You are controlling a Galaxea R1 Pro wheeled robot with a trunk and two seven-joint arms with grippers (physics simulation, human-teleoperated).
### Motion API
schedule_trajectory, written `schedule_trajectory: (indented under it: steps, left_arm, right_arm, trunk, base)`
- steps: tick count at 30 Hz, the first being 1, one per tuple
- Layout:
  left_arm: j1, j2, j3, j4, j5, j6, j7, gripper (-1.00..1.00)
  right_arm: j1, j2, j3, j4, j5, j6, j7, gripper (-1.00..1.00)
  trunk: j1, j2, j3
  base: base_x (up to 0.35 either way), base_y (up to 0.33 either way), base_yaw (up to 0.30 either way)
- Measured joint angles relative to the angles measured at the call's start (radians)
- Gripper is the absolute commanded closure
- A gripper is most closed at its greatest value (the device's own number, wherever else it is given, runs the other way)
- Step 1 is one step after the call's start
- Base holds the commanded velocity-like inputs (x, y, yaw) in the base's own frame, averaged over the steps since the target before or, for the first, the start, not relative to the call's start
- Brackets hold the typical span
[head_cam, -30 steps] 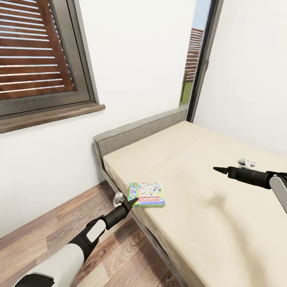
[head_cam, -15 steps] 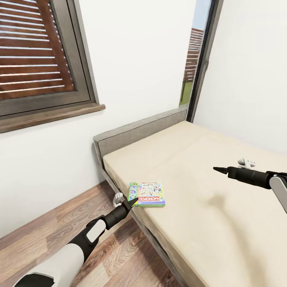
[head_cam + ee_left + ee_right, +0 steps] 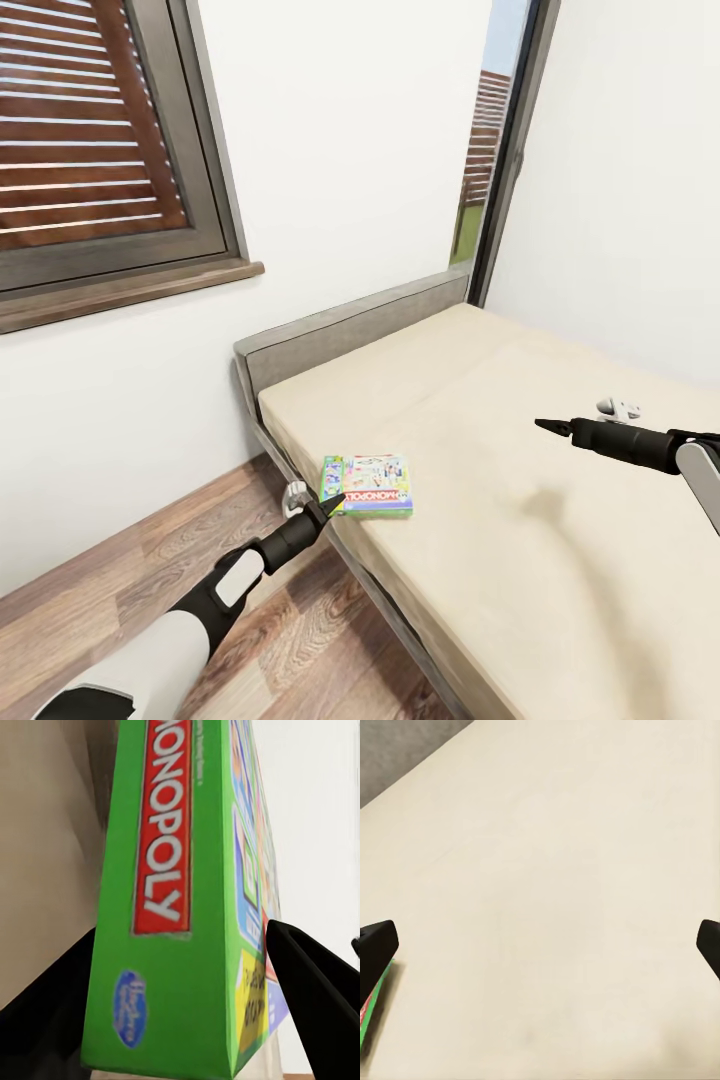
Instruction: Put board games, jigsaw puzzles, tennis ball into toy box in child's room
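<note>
A Monopoly board game (image 3: 372, 486), green-edged with a red band, lies near the left edge of the beige bed (image 3: 540, 560). My left gripper (image 3: 333, 503) reaches in from over the floor and is shut on the box's near corner. In the left wrist view the green edge (image 3: 172, 907) sits between the two black fingers (image 3: 315, 990). My right gripper (image 3: 545, 426) hovers open over the mattress to the right, well apart from the box. In the right wrist view the gripper (image 3: 541, 945) has bare mattress between its fingers, and a sliver of the box (image 3: 371, 1009) shows beside one finger.
A grey headboard (image 3: 350, 330) backs onto the white wall. A shuttered window with a wooden sill (image 3: 120, 290) is at the left, and a tall narrow window (image 3: 495, 150) stands in the corner. Wood-plank floor (image 3: 150, 560) runs alongside the bed.
The gripped corner of the Monopoly box has risen slightly, tilting the box, and my left gripper has shifted up a little. The right arm has not moved.
</note>
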Motion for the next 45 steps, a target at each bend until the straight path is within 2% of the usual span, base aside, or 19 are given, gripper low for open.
schedule_trajectory:
  steps: [8,13,15,16,20,21,28,29,32,33,35,36,42,45]
  left_arm:
    - [0.008,0.007,0.003,-0.058,0.003,0.014,-0.005,1.00]
    - [0.010,0.010,0.004,-0.132,0.001,0.074,-0.004,1.00]
    - [0.010,0.010,0.004,-0.191,0.004,0.126,0.008,1.00]
    - [0.010,0.010,0.003,-0.191,-0.001,0.124,0.008,1.00]
    - [0.010,0.011,0.014,-0.302,0.006,0.218,0.089,1.00]
    - [0.010,0.011,0.013,-0.303,0.002,0.218,0.090,1.00]
    - [0.017,0.006,0.070,-0.519,0.041,0.378,0.301,1.00]
    - [0.017,0.006,0.070,-0.520,0.037,0.378,0.302,1.00]
    - [0.032,0.002,0.075,-0.639,0.056,0.446,0.369,1.00]
    - [0.033,0.002,0.075,-0.640,0.050,0.445,0.371,1.00]
    - [0.044,0.000,0.077,-0.727,0.066,0.480,0.405,1.00]
    - [0.050,-0.001,0.077,-0.767,0.061,0.492,0.422,1.00]
    - [0.072,-0.002,0.080,-0.871,0.067,0.523,0.483,1.00]
    - [0.101,0.000,0.082,-0.932,0.104,0.534,0.512,1.00]
  right_arm:
    - [0.014,0.002,0.000,0.001,-0.001,-0.001,0.000,-1.00]
    - [0.021,0.003,-0.001,0.000,-0.002,-0.002,0.001,-1.00]
    - [0.023,0.003,-0.003,-0.001,-0.005,-0.002,0.001,-1.00]
    - [0.023,0.003,-0.003,-0.001,-0.005,-0.002,0.001,-1.00]
    - [0.024,0.003,-0.011,-0.001,-0.026,-0.004,0.001,-1.00]
    - [0.024,0.003,-0.011,-0.001,-0.026,-0.004,0.001,-1.00]
    - [0.025,0.004,-0.015,-0.003,-0.051,-0.008,0.002,-1.00]
    - [0.025,0.004,-0.015,-0.003,-0.051,-0.008,0.002,-1.00]
    - [0.026,0.007,-0.014,-0.009,-0.055,-0.007,0.004,-1.00]
    - [0.026,0.007,-0.014,-0.009,-0.055,-0.007,0.004,-1.00]
    - [0.026,0.010,-0.014,-0.023,-0.056,-0.005,0.011,-1.00]
    - [0.026,0.012,-0.013,-0.033,-0.057,-0.003,0.016,-1.00]
    - [0.028,0.018,-0.011,-0.072,-0.058,0.017,0.030,-1.00]
    - [0.033,0.026,-0.010,-0.089,-0.059,0.045,0.034,-1.00]
  trunk:
    - [0.000,0.000,0.000]
    - [0.000,0.000,0.000]
    - [0.000,0.000,0.000]
    - [0.000,0.000,0.000]
    - [0.000,0.000,0.000]
    - [0.000,0.000,0.000]
    - [0.000,0.000,0.000]
    - [0.000,0.000,0.000]
    - [0.000,0.000,0.000]
    - [0.000,0.000,0.000]
    - [0.000,0.000,0.000]
    - [0.000,0.000,0.000]
    - [0.000,0.000,0.000]
    - [0.000,0.000,0.000]
  base:
    - [0.000,0.000,0.000]
    - [0.000,0.000,0.000]
    - [0.000,0.000,0.000]
    - [0.000,0.000,0.000]
    - [0.000,0.000,0.000]
    - [0.000,0.000,0.000]
    - [0.000,0.000,0.000]
    - [0.000,0.000,0.000]
    - [0.000,0.000,0.000]
    - [0.000,0.000,0.000]
    - [0.000,0.000,0.000]
    - [0.000,0.000,0.000]
    - [0.000,0.000,0.000]
    - [-0.004,0.000,0.000]
